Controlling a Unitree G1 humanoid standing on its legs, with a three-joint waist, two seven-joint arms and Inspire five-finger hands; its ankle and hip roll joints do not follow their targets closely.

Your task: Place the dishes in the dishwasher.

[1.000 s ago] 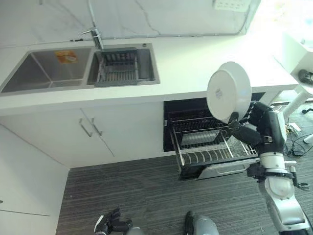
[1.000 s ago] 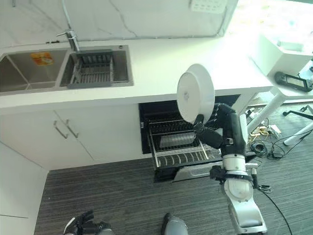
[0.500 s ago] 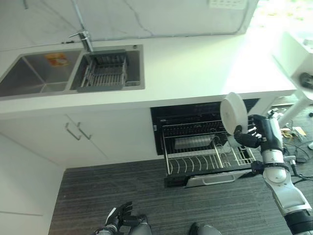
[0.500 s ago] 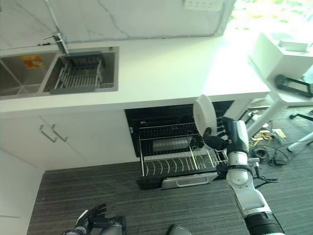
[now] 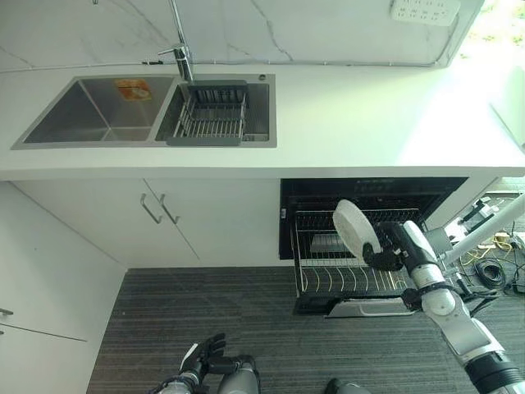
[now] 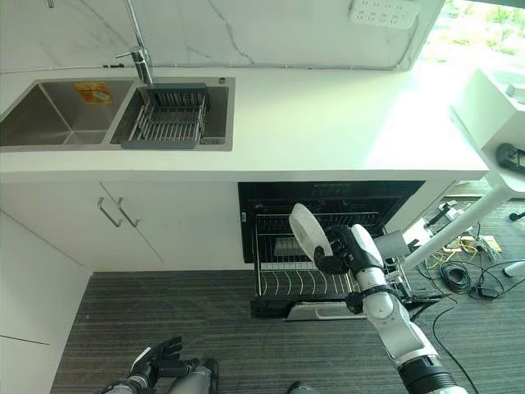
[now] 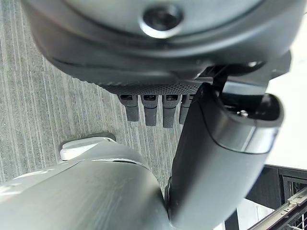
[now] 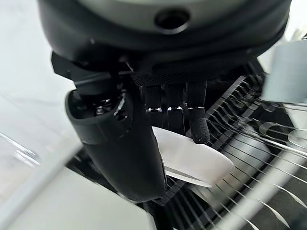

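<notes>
The right hand holds a white plate by its lower edge. In the right wrist view the fingers lie curled over one face of the plate and the thumb presses the opposite face, so the rim is pinched between them. The plate stands nearly on edge, tilted, rising up and toward the robot's left from the fingers.

Directly below and behind the fingers is the pulled-out wire rack of the dishwasher, which is set under the white table. The plate is above the row of rack tines; whether its lower rim touches the wires cannot be determined. The lowered dishwasher door lies below the rack, just beneath the right hand. A pale object sits farther back in the rack, beyond the plate; its type cannot be determined.

The left hand hangs low over the grey striped floor, well apart from the right hand and the dishwasher. Its fingers are relaxed, slightly spread, and hold nothing.

Well to the left of the right-hand fingers, set into the table, is a double sink. Its right basin holds a wire drying basket, with the tap behind it. Under the sink is a white cupboard with two handles.
</notes>
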